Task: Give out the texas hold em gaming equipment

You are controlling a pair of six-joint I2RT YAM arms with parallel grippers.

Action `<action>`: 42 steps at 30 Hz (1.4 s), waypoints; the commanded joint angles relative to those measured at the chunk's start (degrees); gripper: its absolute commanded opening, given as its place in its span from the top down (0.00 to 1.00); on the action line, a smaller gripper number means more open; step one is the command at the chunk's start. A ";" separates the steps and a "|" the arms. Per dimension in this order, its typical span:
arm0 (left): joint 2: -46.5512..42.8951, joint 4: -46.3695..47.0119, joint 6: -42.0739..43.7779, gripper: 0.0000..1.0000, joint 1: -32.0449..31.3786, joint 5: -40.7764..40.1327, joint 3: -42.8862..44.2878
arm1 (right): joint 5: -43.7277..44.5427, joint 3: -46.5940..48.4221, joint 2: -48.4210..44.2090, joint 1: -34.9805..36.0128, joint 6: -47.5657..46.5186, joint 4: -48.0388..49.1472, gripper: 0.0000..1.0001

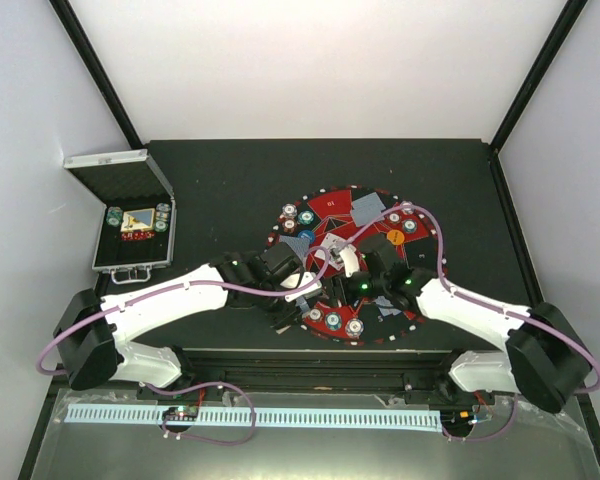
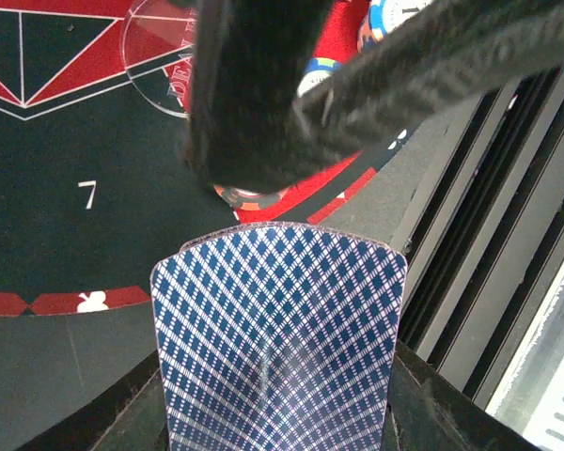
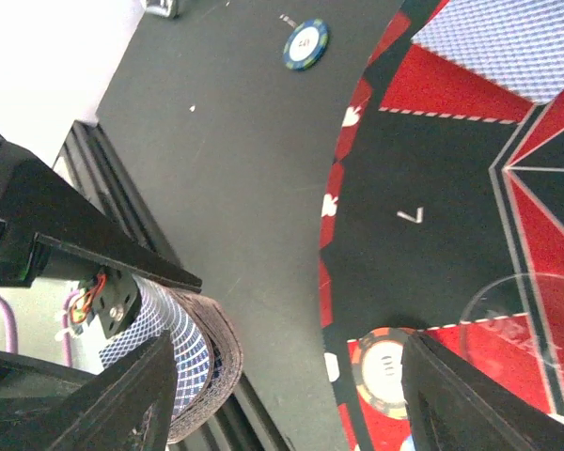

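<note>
A bowed deck of blue diamond-backed playing cards [image 2: 277,348] is squeezed between the fingers of my left gripper [image 2: 277,418], over the round red-and-black mat [image 1: 330,205]. The same deck [image 3: 188,371] shows in the right wrist view beside my right gripper [image 3: 287,376], which stands open with nothing between its fingers. A red-and-grey chip [image 3: 383,371] lies on the mat by the right finger. The black body of the right gripper hangs over that chip [image 2: 249,197] in the left wrist view. Both grippers [image 1: 292,290] [image 1: 352,283] meet over the mat.
Chip stacks [image 1: 333,320] and single cards [image 1: 368,208] lie round the mat. A clear dealer disc [image 3: 517,319] rests on it. One blue chip [image 3: 305,44] sits on the black table. The open silver case [image 1: 130,225] stands far left. Rails [image 2: 489,244] run along the near edge.
</note>
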 commanded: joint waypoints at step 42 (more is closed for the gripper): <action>-1.98 1.04 0.47 0.50 -0.15 1.50 0.66 | -9.87 5.82 13.04 0.18 -8.37 -2.44 0.55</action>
